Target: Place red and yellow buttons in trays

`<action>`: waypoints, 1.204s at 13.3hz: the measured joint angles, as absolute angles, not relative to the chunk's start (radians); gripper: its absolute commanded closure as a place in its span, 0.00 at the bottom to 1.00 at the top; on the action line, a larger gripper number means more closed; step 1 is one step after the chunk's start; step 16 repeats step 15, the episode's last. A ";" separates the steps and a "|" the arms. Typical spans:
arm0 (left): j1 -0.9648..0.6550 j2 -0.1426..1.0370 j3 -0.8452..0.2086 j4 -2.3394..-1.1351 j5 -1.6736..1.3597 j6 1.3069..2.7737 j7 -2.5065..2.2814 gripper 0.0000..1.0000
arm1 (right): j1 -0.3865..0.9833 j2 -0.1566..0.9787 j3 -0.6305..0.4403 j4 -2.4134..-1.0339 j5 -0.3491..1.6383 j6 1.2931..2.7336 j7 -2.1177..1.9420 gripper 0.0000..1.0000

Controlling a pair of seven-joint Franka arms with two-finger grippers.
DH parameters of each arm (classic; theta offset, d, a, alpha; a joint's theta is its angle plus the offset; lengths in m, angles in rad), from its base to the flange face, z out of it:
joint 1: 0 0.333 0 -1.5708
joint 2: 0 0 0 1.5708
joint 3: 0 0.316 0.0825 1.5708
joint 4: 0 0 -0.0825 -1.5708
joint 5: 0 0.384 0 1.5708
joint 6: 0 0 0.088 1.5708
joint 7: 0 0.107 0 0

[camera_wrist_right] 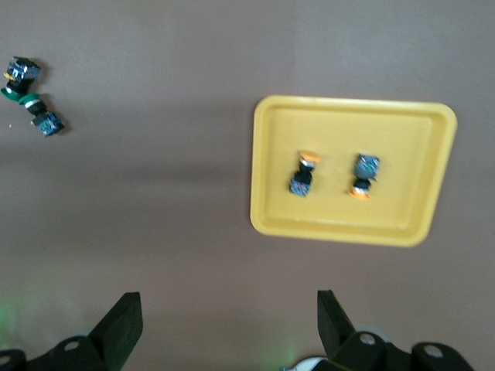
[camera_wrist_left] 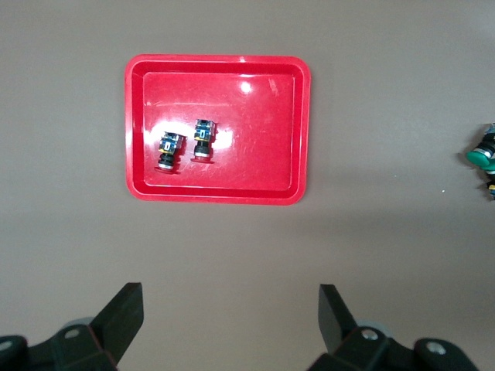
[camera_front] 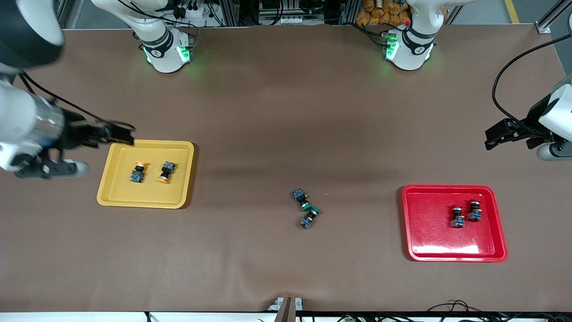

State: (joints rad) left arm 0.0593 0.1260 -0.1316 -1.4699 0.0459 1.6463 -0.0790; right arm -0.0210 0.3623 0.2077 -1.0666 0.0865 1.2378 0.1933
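Above table (camera_front: 286, 112), both grippers (camera_wrist_left: 232, 317) wide open, empty.

Two trays (camera_front: 147, 145) (camera_front: 453, 190), seemingly six buttons (camera_front: 138, 172), no tools.

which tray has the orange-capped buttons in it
The yellow tray, at the right arm's end of the table; its two buttons have orange caps.

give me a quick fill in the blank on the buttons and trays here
1. The yellow tray holds ____ orange-capped buttons.
2. The two buttons left on the bare table have ____ caps.
3. The two red-capped buttons lie in the ____ tray.
4. The left gripper hangs with its fingers ____.

Missing words: two; green; red; open
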 measured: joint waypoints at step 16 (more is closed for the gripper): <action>0.059 0.127 -0.132 -1.468 0.046 1.646 -0.079 0.00 | -0.035 -0.049 0.106 -1.548 0.033 1.432 0.189 0.00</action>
